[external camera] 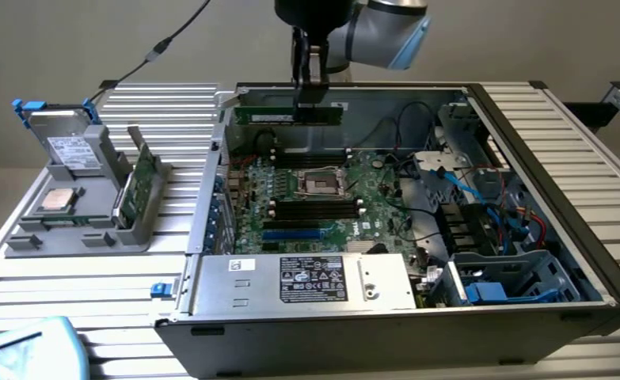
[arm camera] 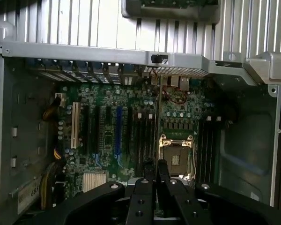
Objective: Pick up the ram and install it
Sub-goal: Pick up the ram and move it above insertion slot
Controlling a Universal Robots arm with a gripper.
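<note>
1. Black gripper [external camera: 307, 96], 2 fingers: upper centre of the exterior view, pinching item 2.
2. Long, thin green ram stick [external camera: 284, 115]: held level and on edge, above the far side of item 3.
3. Open grey metal computer case [external camera: 547, 150]: large green motherboard [external camera: 325, 202] inside.
4. Grey plastic holder [external camera: 77, 231]: centre left.

Exterior view high, oblique, wrist view closer (seemingly overhead), shared motherboard [external camera: 378, 198] [arm camera: 84, 93]
</note>
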